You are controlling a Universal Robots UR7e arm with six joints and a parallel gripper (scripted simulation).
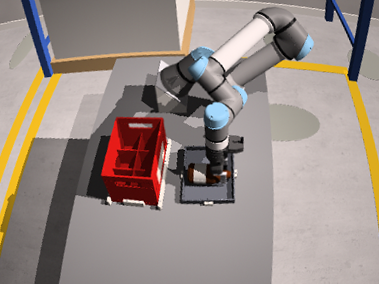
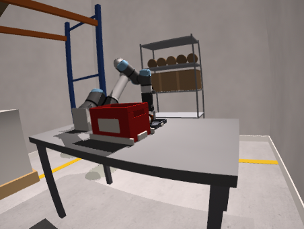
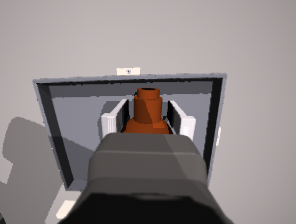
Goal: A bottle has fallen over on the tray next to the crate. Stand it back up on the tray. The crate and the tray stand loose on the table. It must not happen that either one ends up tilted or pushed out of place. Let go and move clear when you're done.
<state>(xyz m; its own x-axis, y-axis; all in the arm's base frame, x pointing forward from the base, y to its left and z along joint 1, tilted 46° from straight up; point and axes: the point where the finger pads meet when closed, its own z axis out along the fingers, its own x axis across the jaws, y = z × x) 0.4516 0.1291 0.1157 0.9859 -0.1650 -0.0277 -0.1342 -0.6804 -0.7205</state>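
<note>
A brown bottle [image 1: 203, 174] lies on its side on the dark tray [image 1: 207, 185], to the right of the red crate [image 1: 136, 160]. In the wrist view its neck [image 3: 148, 107] points away from me, between my two white fingers. My gripper [image 3: 148, 108] is open and low over the tray, with a finger on each side of the bottle's shoulder. I cannot tell whether the fingers touch the bottle. In the top view the gripper [image 1: 216, 172] hides the bottle's middle. In the exterior view the crate [image 2: 120, 119] hides most of the tray [image 2: 157, 123].
The crate has inner dividers and stands close to the tray's left side. A grey box [image 2: 80, 118] stands at the arm's base on the table's far end. A shelf rack [image 2: 175, 77] stands behind the table.
</note>
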